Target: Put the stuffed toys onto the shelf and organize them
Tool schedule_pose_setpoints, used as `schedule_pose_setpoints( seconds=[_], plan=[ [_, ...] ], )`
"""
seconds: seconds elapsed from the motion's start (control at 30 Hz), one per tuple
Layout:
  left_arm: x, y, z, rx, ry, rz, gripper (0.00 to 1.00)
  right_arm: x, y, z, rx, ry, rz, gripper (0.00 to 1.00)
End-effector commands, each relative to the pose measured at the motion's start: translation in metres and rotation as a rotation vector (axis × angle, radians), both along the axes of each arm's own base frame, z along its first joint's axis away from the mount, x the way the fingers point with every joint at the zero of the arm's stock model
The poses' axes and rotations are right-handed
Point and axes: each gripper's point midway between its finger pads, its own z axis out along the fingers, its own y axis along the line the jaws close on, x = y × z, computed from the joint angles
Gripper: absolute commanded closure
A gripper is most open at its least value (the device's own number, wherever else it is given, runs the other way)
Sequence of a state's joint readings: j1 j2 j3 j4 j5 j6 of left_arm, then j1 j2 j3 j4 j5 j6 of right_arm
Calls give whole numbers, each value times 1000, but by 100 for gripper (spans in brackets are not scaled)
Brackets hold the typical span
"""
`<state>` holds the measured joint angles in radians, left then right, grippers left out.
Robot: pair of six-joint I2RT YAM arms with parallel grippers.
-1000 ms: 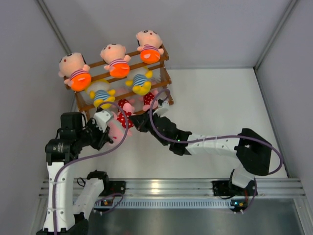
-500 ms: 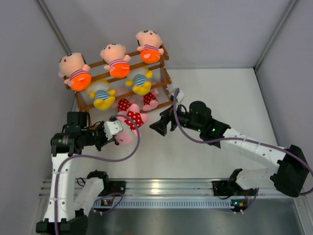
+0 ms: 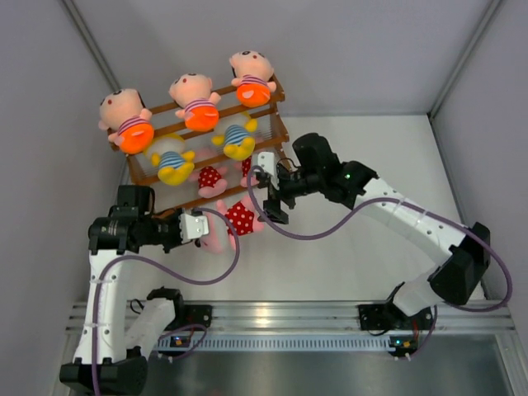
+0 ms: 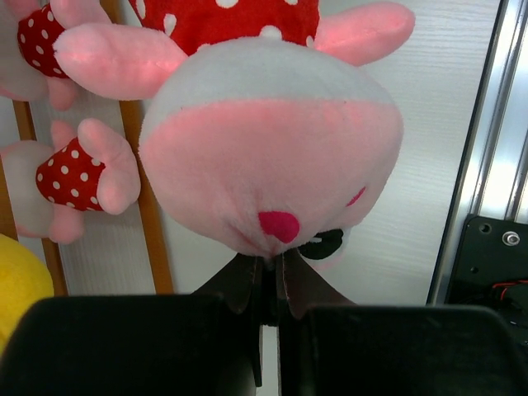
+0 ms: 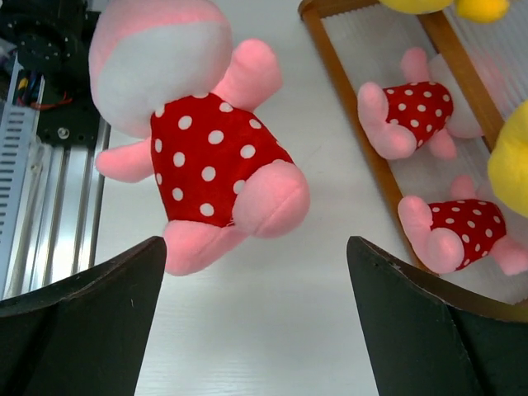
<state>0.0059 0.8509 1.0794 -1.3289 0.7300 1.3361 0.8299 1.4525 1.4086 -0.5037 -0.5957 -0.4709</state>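
Stock on shelf point(image 3: 282, 139), far-left corner of worktop point(image 3: 371, 173): 3 peach-faced dolls point(image 3: 194, 99) in orange shorts along top tier; 2 yellow dolls point(image 3: 237, 139) in blue-striped shirts on middle tier; 2 shelved pink dolls point(image 3: 210, 176) in red polka-dot dresses on bottom tier, toward centre and right. Loose item: 1 held pink doll point(image 3: 235, 219), same dress, off the shelf and just in front of bottom tier; resting on or lifted off worktop not determinable. Grip by left gripper point(image 3: 196, 227): fingers pinched together into plush of the doll's face, just below the pink nose in left wrist view, body and legs extending away toward the other arm. Condition of right gripper point(image 3: 274, 202): jaws spread wide, nothing between them, poised just beyond the doll's feet, with dress and legs ahead of the fingers in right wrist view. Step in hand, by judgement: delivery of the 3rd pink doll to bottom tier, possibly with handover to, or steadying by, the right arm. Requirements for next move, by judgement: either closure of the spread jaws on the red body ahead of any release at the head, or direct carry by the left arm to the vacant-looking left stretch of that tier; upright seating, face outward, clear of neighbours.
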Motion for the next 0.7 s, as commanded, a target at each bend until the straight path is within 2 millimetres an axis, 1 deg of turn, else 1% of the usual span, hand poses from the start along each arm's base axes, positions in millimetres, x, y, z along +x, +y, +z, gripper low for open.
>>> schedule_pose_setpoints(
  seconds=[0.0, 0.03, 0.07, 0.1, 0.13, 0.17, 0.2, 0.27, 0.3, 0.37, 0.4, 0.43, 0.47, 0.5, 0.53, 0.57, 0.6, 0.63, 0.67],
  plan=[
    [-36, -8, 4, -33, 87, -60, 100, -4, 2, -1, -46, -9, 113, 9],
    [-35, -8, 4, -32, 90, -59, 100, -1, 6, 7, -37, -28, 115, 9],
    [-35, -8, 3, -32, 92, -58, 100, 2, 8, 8, -39, -32, 116, 9],
    [-35, -8, 4, -34, 95, -54, 100, 7, 12, 0, -59, -12, 114, 9],
    [-35, -8, 5, -37, 94, -54, 100, 9, 15, 6, -54, -18, 115, 9],
    [-35, -9, 5, -40, 94, -56, 100, 9, 18, 5, -53, -6, 126, 10],
    [-35, -9, 5, -42, 94, -56, 100, 11, 21, -2, -61, 13, 133, 10],
    [-36, -9, 5, -42, 89, -59, 100, 7, 25, -4, -54, 35, 157, 12],
    [-36, -8, 3, -37, 94, -56, 100, 6, 28, -9, -57, 55, 166, 17],
    [-36, -8, 3, -34, 98, -58, 100, 1, 30, -10, -44, 88, 189, 34],
    [-34, -8, 3, -34, 99, -56, 100, -1, 32, -15, -53, 112, 187, 54],
    [-34, -8, 3, -35, 100, -57, 100, -2, 33, -18, -61, 121, 184, 58],
    [-34, -8, 4, -35, 105, -50, 100, -6, 34, -21, -66, 135, 186, 64],
    [-32, -7, 8, -32, 99, -36, 100, -9, 33, -21, -62, 156, 180, 87],
    [-27, -6, 11, -34, 88, -12, 93, -13, 30, -28, -70, 189, 168, 99],
    [-20, -4, 15, -36, 78, 31, 69, -9, 35, -14, -6, 151, 145, 100],
    [-14, 5, 18, -40, 124, 181, 20, -13, 31, -31, -16, 262, 68, 100],
    [6, 11, 31, -58, 63, 276, 2, -5, 32, -29, 20, 270, -14, 100],
    [13, 20, 37, -63, 65, 390, 2, 1, 41, 1, 157, 220, -52, 100]
  ],
)
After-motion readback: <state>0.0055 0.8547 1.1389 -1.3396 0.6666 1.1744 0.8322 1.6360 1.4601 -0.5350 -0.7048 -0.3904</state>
